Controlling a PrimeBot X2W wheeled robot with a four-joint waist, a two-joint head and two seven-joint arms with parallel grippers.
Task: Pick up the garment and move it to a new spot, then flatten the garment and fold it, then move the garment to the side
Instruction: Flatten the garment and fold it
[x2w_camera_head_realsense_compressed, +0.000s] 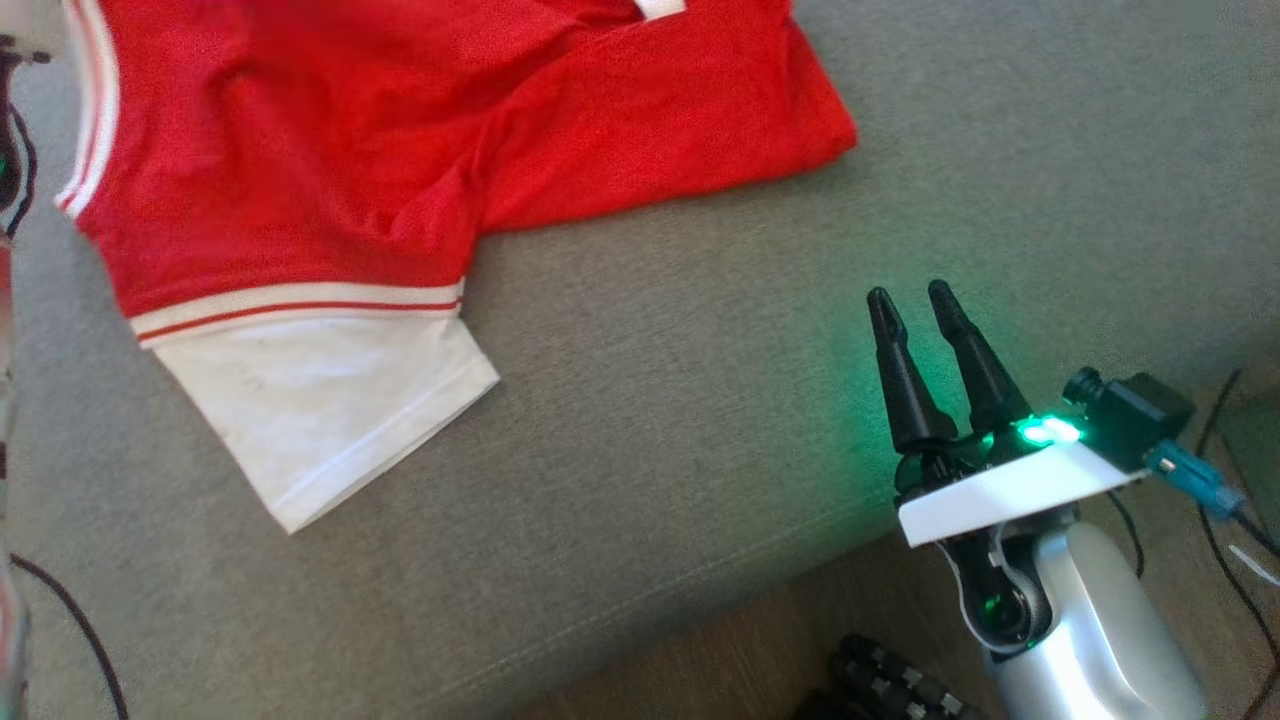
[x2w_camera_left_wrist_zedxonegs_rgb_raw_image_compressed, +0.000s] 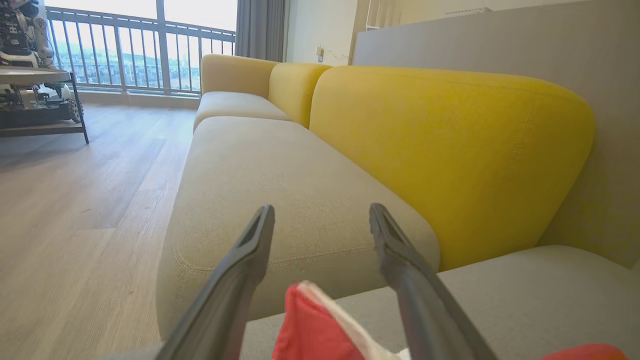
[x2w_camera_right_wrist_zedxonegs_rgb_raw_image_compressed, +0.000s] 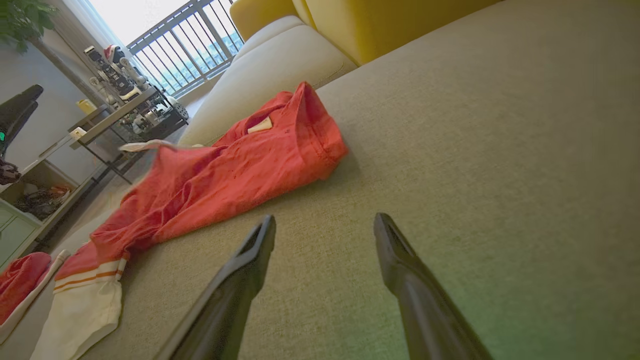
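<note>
Head view, garment (x2w_camera_head_realsense_compressed: 350, 150) up-left of right gripper (x2w_camera_head_realsense_compressed: 908, 292), spread, empty, left gripper (x2w_camera_left_wrist_zedxonegs_rgb_raw_image_compressed: 321, 207) spread over garment edge, grey sofa (x2w_camera_head_realsense_compressed: 700, 350), wood floor (x2w_camera_left_wrist_zedxonegs_rgb_raw_image_compressed: 75, 210).

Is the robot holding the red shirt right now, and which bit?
No. The left end effector stands open with a fold of the garment between its fingers, unpinched; the right end effector is open, apart from it.
</note>
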